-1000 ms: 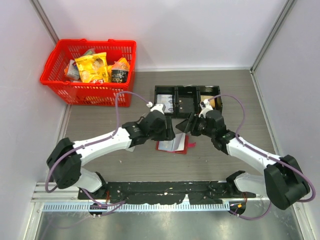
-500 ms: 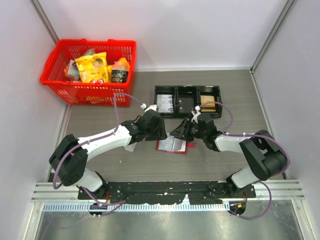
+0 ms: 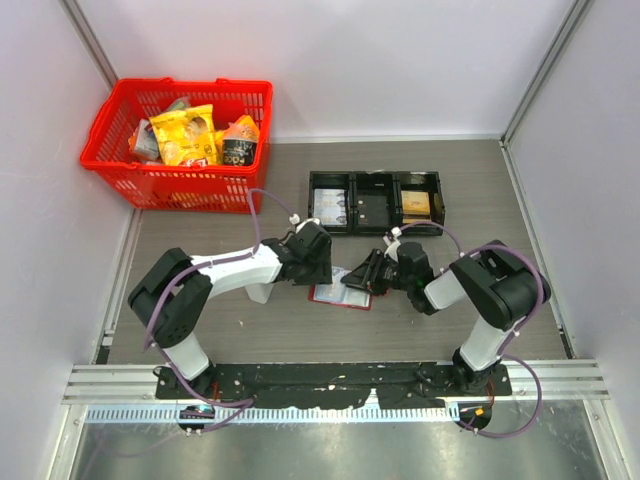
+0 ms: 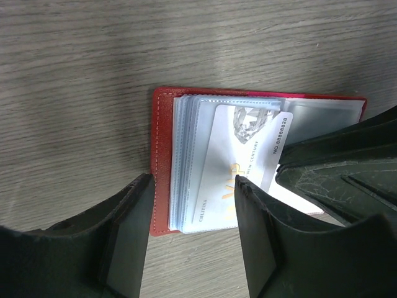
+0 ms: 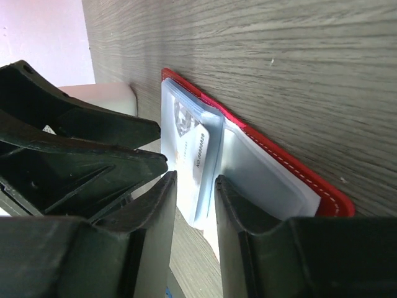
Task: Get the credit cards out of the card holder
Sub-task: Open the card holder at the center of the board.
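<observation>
The holder (image 3: 335, 294) lies spread open on the bench (image 3: 200, 225) between the two arms; both hands are down at it. Over the last second the right arm has folded in from a long reach and brought the right hand (image 5: 195, 177) low to the bench, coming at the holder from its open side; the left hand (image 4: 193, 185) has come down too, over the spine half.

In the left wrist view one card (image 4: 239, 158), pale with dark print, sticks slantwise out of the stack of clear sleeves (image 4: 186, 155); its free corner points towards the right hand's fingers. The left hand is closing, jaws still apart, one finger just outside the red edge and the other over the card's lower end; it clasps nothing, and I judge it is there to steady the holder.

From the right wrist the card's edge stands between that hand's two fingers, the gap narrow; whether they already pinch it I cannot tell. So the step has passed from approach to grasp; no card is out yet. Next should come a straight pull away from the spine; the risk is that a sleeve is nipped with the card, or that the holder drags along. Whether the other sleeves hold cards is not clear.
</observation>
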You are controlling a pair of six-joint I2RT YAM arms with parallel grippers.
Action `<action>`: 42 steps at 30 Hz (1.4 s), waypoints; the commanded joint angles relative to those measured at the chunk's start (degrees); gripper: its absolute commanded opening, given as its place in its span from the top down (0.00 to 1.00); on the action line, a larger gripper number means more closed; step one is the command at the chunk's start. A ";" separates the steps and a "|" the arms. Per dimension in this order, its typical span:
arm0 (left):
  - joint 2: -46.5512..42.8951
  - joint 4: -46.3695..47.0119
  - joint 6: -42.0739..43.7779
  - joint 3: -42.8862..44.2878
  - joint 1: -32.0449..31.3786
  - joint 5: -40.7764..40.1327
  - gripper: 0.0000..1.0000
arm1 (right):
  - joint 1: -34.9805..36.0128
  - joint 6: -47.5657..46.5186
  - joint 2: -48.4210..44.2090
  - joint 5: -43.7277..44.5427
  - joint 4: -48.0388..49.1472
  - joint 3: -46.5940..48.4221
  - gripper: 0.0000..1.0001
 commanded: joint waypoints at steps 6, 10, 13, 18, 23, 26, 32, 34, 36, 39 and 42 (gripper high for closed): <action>0.11 3.47 -1.81 -3.29 -0.06 2.98 0.58 | -0.72 4.44 5.69 -4.23 15.56 -2.91 0.70; -0.07 4.17 -2.78 -4.43 -0.58 3.60 0.66 | -0.72 4.71 6.30 -4.75 17.15 -2.82 0.73; -0.34 4.87 -3.75 -4.96 -1.11 4.13 0.67 | -0.63 4.80 6.66 -5.28 18.20 -2.73 0.75; 0.02 5.58 -4.54 -5.05 -1.64 4.75 0.70 | -0.72 5.15 7.27 -5.81 19.87 -2.91 0.75; 0.28 5.76 -4.98 -4.87 -2.08 5.01 0.75 | -0.72 5.15 6.48 -6.77 20.93 -3.08 0.82; 0.46 6.11 -5.42 -4.61 -2.61 5.45 0.78 | -0.72 4.36 5.95 -6.95 20.75 -3.00 0.88; 1.60 6.81 -6.30 -3.99 -4.10 5.63 0.87 | -0.63 3.83 5.43 -6.34 20.23 -2.82 0.86; 1.60 7.34 -7.00 -4.43 -4.10 7.47 0.91 | -0.72 2.87 4.72 -4.42 17.00 -3.17 0.82; 1.42 7.34 -7.35 -4.87 -4.10 7.47 0.96 | -0.63 1.20 3.23 -1.87 12.70 -3.43 0.79; 0.90 7.42 -7.88 -5.75 -4.10 7.73 0.98 | -0.72 -3.80 -0.02 0.86 4.87 -2.91 0.78; 0.19 8.74 -8.41 -6.63 -4.10 9.14 0.98 | -0.72 -6.71 -2.91 0.96 -0.59 -1.85 0.78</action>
